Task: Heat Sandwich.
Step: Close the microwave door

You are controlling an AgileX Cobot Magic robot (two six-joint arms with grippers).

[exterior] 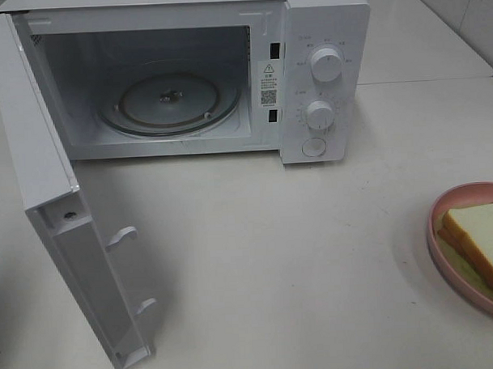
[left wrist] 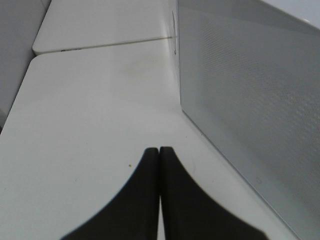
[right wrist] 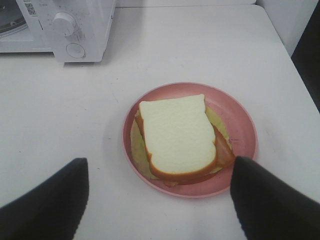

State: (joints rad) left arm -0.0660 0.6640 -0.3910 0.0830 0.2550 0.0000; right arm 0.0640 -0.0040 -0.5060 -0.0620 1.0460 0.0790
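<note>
Microwave point(exterior: 170, 74) door point(exterior: 62, 239) hangs wide, my left claw point(left wrist: 159, 150) pressed together, empty. My right claw point(right wrist: 160, 175) hovers spread over the sandwich point(right wrist: 177, 137) on its pink plate point(right wrist: 240, 120) on the worktop point(exterior: 273, 256). Pickup step: next, descend and grip the plate's rim.

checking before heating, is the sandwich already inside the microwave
No, the sandwich lies on the pink plate on the table, and the microwave holds only its glass turntable.

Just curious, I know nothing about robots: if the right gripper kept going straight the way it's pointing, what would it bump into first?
Most likely the sandwich on the pink plate, centred ahead of the open right gripper; exact depth is unclear.
</note>
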